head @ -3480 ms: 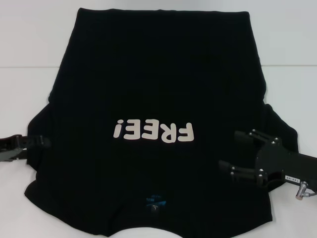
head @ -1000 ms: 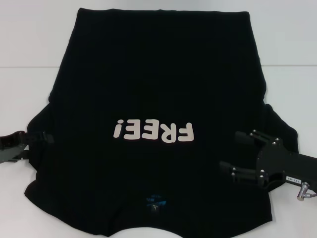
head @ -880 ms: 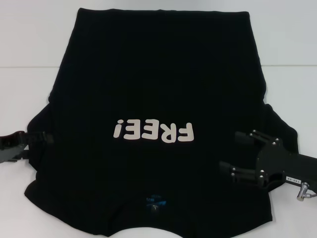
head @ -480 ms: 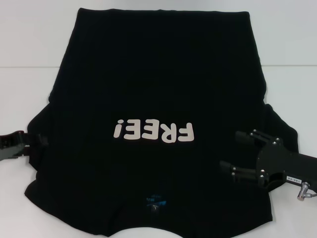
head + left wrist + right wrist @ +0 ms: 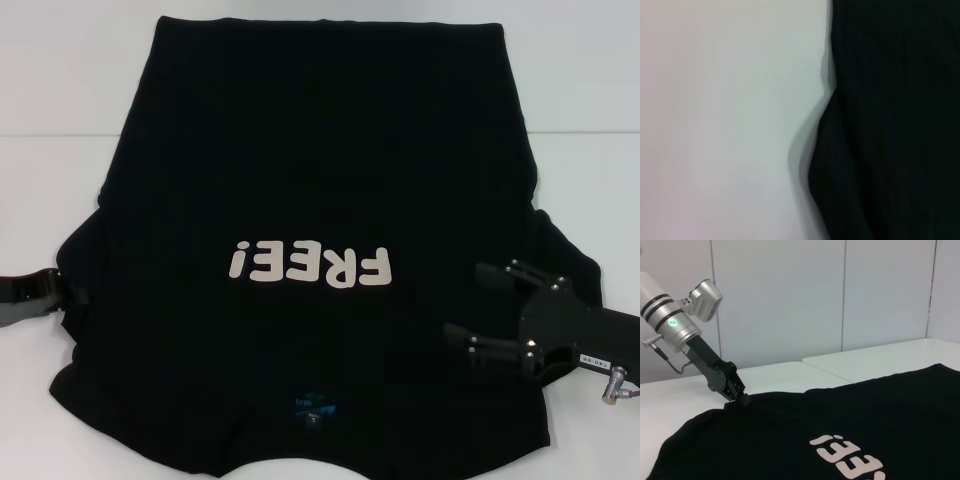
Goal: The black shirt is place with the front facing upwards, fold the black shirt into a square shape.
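Spread wide, the right gripper (image 5: 466, 306) hovers over the black shirt (image 5: 320, 180) near the table's (image 5: 60, 90) right edge. The left gripper (image 5: 742, 399) is closing; it touches the left sleeve. Front up, the shirt lies flat across the table, collar at the near edge.

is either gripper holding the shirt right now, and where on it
The left gripper is closing on the black shirt's left sleeve edge. The right gripper hovers open, holding nothing.

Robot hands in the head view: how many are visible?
2. The left hand at the large black cotton shirt's left sleeve edge; the right hand, open, over the right sleeve.
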Controlling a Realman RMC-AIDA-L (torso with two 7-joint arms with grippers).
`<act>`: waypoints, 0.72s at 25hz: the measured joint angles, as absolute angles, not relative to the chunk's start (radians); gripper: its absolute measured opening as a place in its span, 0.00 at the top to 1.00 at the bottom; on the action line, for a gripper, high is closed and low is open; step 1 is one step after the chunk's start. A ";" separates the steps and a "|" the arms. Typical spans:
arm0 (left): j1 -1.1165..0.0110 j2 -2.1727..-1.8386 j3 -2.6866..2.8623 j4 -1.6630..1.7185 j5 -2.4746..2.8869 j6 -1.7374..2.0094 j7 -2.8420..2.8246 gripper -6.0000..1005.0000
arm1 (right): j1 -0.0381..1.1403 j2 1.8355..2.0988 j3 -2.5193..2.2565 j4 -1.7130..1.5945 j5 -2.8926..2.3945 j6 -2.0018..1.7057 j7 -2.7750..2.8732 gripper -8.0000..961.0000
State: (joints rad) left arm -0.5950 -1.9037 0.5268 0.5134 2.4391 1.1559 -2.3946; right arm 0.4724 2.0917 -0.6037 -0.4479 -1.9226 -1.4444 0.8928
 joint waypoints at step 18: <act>-0.559 -1.881 0.475 0.560 2.429 1.164 -2.395 0.99 | 0.472 2.092 -0.599 -0.448 -1.919 -1.445 0.893 0.02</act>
